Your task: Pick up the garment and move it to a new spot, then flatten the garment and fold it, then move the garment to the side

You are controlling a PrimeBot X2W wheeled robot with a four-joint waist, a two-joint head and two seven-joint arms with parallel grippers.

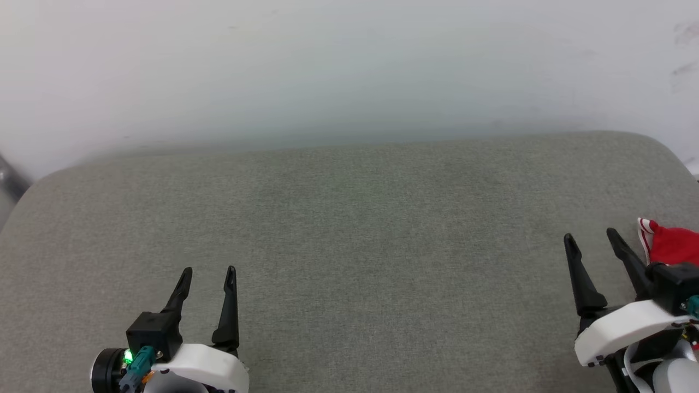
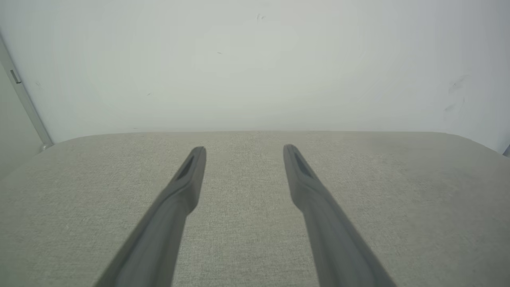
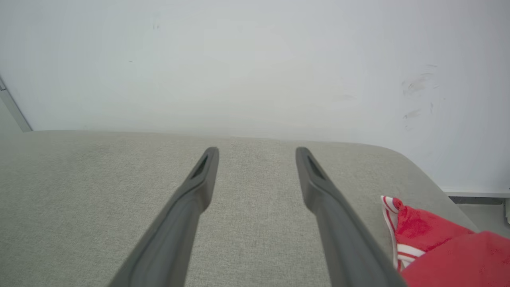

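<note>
Both grippers were well above the grey cushion (image 1: 349,245), fingers pointing toward the pale wall (image 1: 349,65). The left gripper (image 1: 209,268) was spread wide with nothing between its fingers, and the right gripper (image 1: 590,233) was spread just as wide and equally empty. That moving, open stance looked like a ready pose, leaving the broad middle of the cushion free, probably as the place to lay the shirt out and fold it. The shirt (image 1: 674,245) lay bunched at the cushion's far right edge, a red heap with a strip of red-and-white trim poking up. Part of it ran out of the head view. It sat just beside the right gripper's outer finger, outside the gap between the fingers, and well apart from the left gripper. Judging by that, the right arm seemed the natural one to reach for it.
</note>
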